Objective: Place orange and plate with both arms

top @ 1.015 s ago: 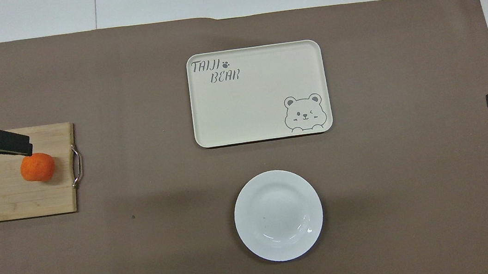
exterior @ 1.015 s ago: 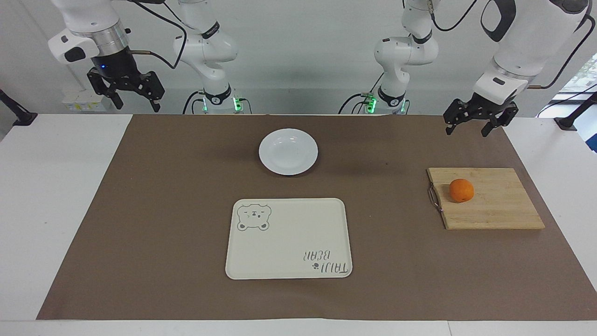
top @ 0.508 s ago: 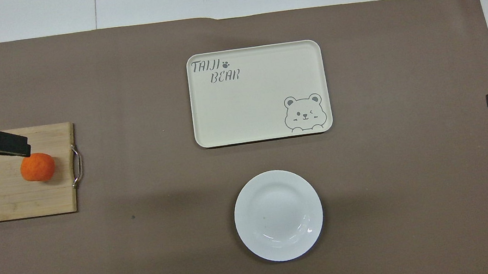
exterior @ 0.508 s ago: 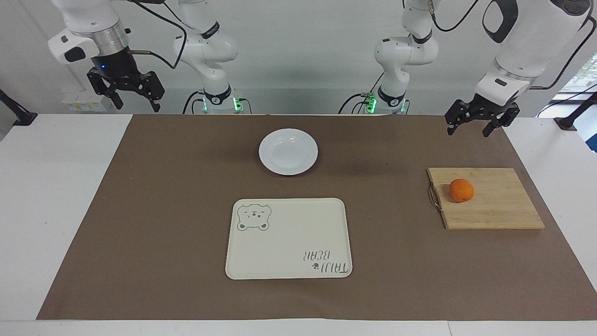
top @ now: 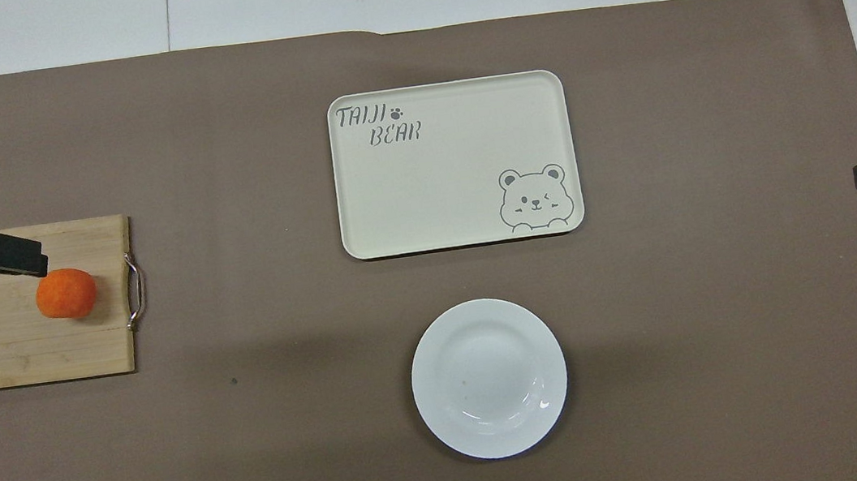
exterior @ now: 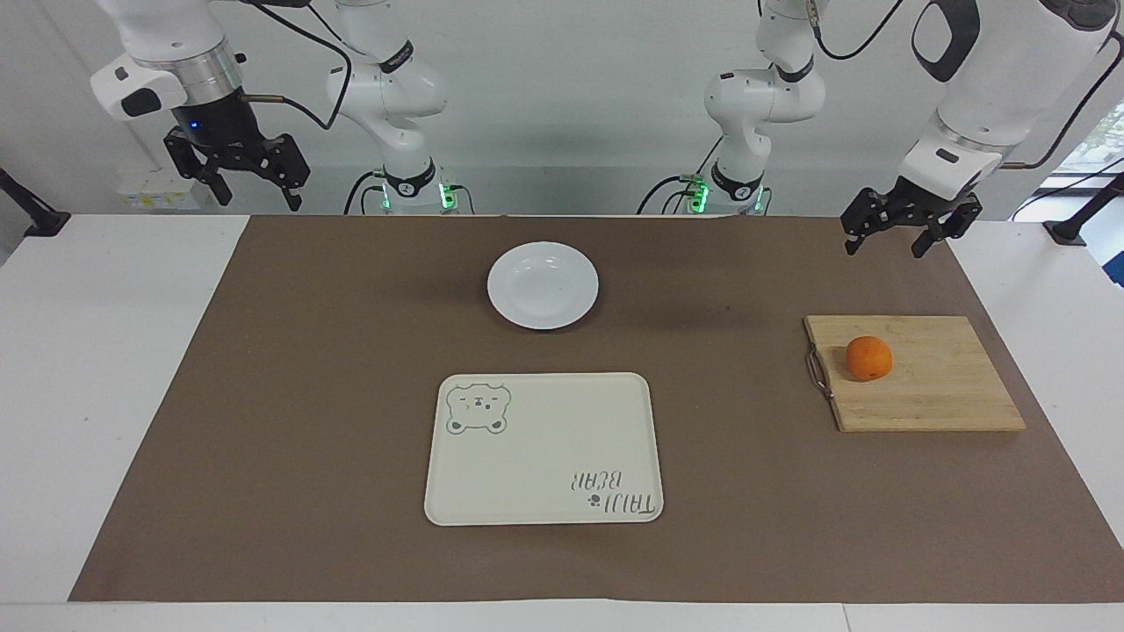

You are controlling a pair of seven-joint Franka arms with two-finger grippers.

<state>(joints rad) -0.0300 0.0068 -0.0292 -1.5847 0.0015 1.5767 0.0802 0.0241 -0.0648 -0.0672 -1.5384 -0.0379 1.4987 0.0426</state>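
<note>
Both arms hang empty: left end effector (exterior: 897,235) released above the surface near the cutting board (exterior: 940,395), right end effector (exterior: 248,180) released, waiting. The orange (exterior: 869,358) sits on the board; the plate (exterior: 543,285) lies well apart. A centred, straight-down grasp looks wisest.

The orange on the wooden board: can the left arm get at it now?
Probably yes. The orange lies uncovered on the board, nothing beside it, and the left claw hangs open above the table at that end.
</note>
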